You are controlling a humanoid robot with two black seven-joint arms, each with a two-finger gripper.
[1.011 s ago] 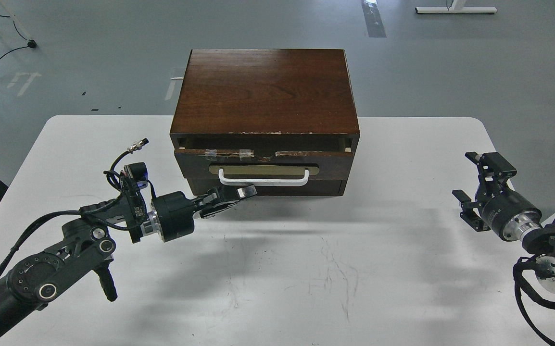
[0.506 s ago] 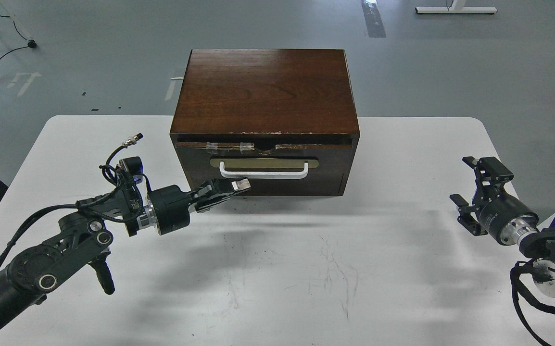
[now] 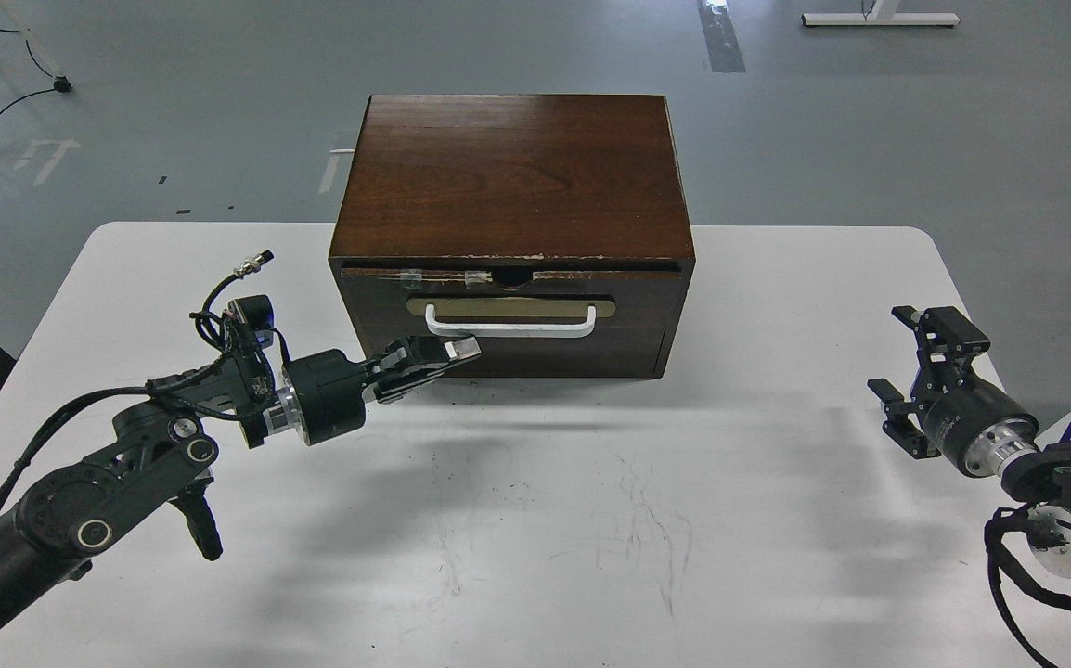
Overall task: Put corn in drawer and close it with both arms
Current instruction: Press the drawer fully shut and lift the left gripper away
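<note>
Evidently closing: in the head view, the left gripper [image 3: 450,353], fingers together on nothing, pressed the shallow dark brown drawer [image 3: 509,320] just under its white bar handle [image 3: 509,322]; front nearly flush, top edge chipped and taped. Yellow corn unseen, presumably inside. Right gripper [image 3: 918,371], fingers apart, hovered well apart over the white counter [image 3: 777,464].
</note>
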